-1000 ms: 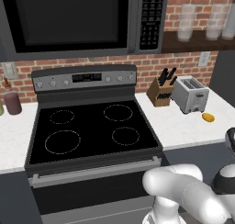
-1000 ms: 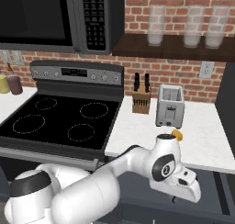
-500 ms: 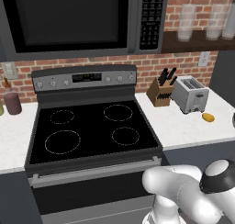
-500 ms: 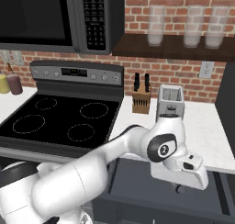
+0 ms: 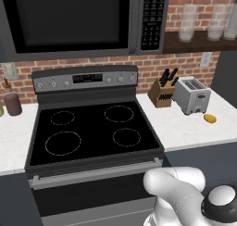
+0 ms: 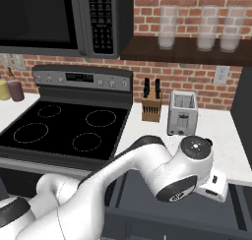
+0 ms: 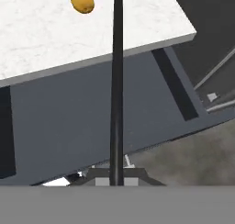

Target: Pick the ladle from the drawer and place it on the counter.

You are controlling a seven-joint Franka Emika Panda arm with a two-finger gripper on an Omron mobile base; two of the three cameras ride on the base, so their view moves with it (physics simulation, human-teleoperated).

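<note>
In the hand view, a long, thin dark handle of the ladle (image 7: 116, 85) runs straight up the middle of the frame from between the fingertips of the gripper (image 7: 116, 178), which is clenched tight around its lower end. The bowl end is off the top of the frame, so I cannot tell how it hangs. Behind it, the white, faintly speckled stone counter (image 7: 55, 39) fills the upper left, with a small orange-yellow oval object (image 7: 82, 1) lying near its top edge. Below the slab lies the open dark grey drawer (image 7: 78, 126).

In the right base view, the gripper hangs low at the lower right, over the open drawer and just under the counter edge (image 6: 224, 140), in front of the silver toaster (image 6: 182, 113).

The step in hand looks like carrying the ladle up and over to the worktop. To do it well, lift until the whole ladle clears the slab edge, keep the grip firm so the handle does not swing, and aim for bare counter away from the oval object and the toaster before lowering.
</note>
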